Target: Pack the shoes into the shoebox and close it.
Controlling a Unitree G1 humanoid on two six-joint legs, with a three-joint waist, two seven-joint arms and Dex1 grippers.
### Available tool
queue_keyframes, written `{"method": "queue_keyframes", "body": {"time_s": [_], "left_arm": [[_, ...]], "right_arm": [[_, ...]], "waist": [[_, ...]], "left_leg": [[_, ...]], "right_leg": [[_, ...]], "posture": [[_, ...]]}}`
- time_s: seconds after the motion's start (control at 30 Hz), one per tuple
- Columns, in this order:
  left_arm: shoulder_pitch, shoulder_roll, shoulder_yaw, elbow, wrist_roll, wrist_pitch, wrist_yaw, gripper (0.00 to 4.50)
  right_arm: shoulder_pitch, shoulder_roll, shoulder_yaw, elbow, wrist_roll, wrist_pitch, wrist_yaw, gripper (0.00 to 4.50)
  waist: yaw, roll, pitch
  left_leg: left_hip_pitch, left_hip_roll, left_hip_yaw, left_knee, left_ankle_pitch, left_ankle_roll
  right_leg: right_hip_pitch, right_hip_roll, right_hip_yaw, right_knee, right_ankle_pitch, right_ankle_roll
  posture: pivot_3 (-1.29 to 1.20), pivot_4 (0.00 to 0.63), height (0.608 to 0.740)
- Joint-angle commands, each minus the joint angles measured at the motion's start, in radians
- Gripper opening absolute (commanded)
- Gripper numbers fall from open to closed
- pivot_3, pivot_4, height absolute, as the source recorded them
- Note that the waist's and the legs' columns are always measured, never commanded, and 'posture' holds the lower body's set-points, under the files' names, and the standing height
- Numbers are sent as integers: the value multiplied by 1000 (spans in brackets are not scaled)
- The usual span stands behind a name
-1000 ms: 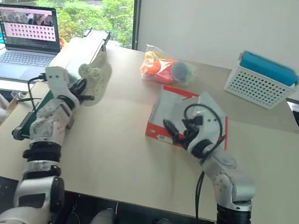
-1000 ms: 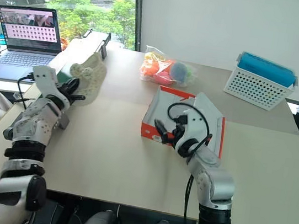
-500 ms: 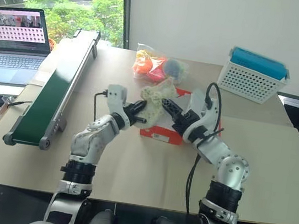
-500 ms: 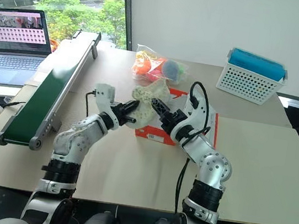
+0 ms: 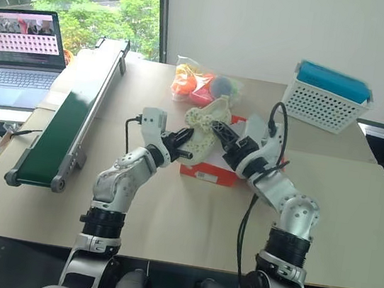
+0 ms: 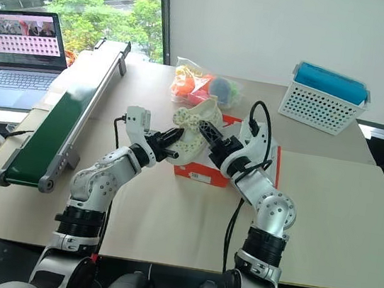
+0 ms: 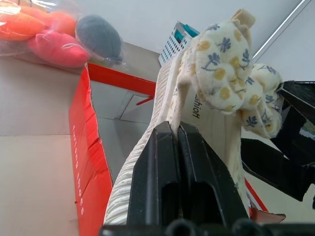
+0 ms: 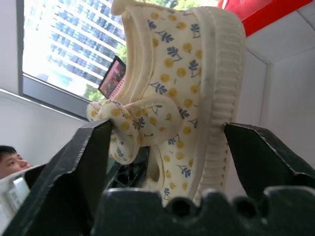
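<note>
Shoe [image 5: 204, 121], cream with small flower print, hangs in the air above the near left corner of the open red shoebox [image 5: 211, 173], which sits mid-surface [image 5: 168, 212]. Left pincer [image 5: 183, 143] is clenched on the shoe's edge. Right pincer [image 5: 221, 130] has its black fingers [image 8: 78, 162] spread either side of the shoe, flanking it without clear contact.

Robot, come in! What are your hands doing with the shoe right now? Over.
Left hand shut on shoe. Right hand open around it, over shoebox. Nothing in the way.
</note>
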Motion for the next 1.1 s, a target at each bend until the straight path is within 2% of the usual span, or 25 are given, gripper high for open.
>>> {"method": "queue_keyframes", "body": {"time_s": [0.03, 0.2, 0.4, 0.57, 0.7, 0.73, 0.9, 1.0, 1.07, 1.1], "left_arm": [[-41, -8, 0, -40, -21, -4, -5, 0], [-49, -14, 7, -34, -29, 2, 1, 0], [-49, -20, 9, -34, -32, 6, 3, 0], [-44, -22, 11, -43, -33, 13, 8, 0], [-40, -19, 15, -42, -32, 15, 8, 0], [-39, -18, 16, -43, -33, 16, 8, 0], [-32, -12, 22, -40, -31, 16, 8, 0], [-34, -13, 22, -37, -31, 18, 9, 0], [-37, -15, 21, -37, -31, 20, 9, 0], [-38, -16, 22, -37, -31, 21, 10, 0]], "right_arm": [[-32, 44, -14, -57, 192, -16, 28, 2446], [-26, 48, 14, -50, 324, -49, 12, 807], [-8, 23, 91, -42, 325, -78, 12, 807], [4, -45, 130, -46, 206, -129, -8, 807], [10, -87, 137, -64, 192, -126, -15, 807], [11, -96, 132, -81, 205, -119, -24, 1305], [12, -155, 93, -176, 328, -105, -66, 2843], [16, -208, 83, -175, 374, -105, -78, 4021], [28, -238, 80, -152, 380, -110, -83, 4463], [45, -253, 91, -136, 350, -109, -83, 4463]], "waist": [[0, 0, 0], [1, 0, 0], [-1, 0, 0], [0, 0, 0], [2, 1, 0], [2, 1, 0], [2, 1, 1], [2, 1, 1], [2, 1, 1], [2, 1, 1]], "left_leg": [[0, 0, 0, 0, 0, 0], [0, 0, 0, 0, 0, 0], [0, 1, 0, 0, 0, 0], [0, 1, 0, 0, 0, 0], [-1, 0, 0, 0, 0, 0], [-1, 1, 0, 0, 0, 0], [-1, 1, 0, 0, 0, 0], [-1, 1, 0, 0, 0, 1], [0, 1, 0, 0, 0, 1], [0, 1, 0, 0, 0, 1]], "right_leg": [[0, 0, 0, 0, 0, 0], [0, 0, 0, 0, 0, 0], [0, 1, 0, 0, 0, 0], [0, 1, 0, -1, 0, 0], [0, 0, 0, -1, 0, 0], [0, 0, 0, -1, 0, 0], [0, 0, 0, -2, 0, 0], [1, 1, 0, -6, 0, 0], [1, 1, 0, -8, 0, 0], [1, 1, 0, -8, 0, 0]], "posture": [[0, 150, 705], [0, 150, 705], [0, 150, 705], [0, 150, 705], [0, 150, 705], [0, 150, 705], [0, 150, 705], [0, 150, 705], [0, 150, 705], [0, 150, 705]]}}
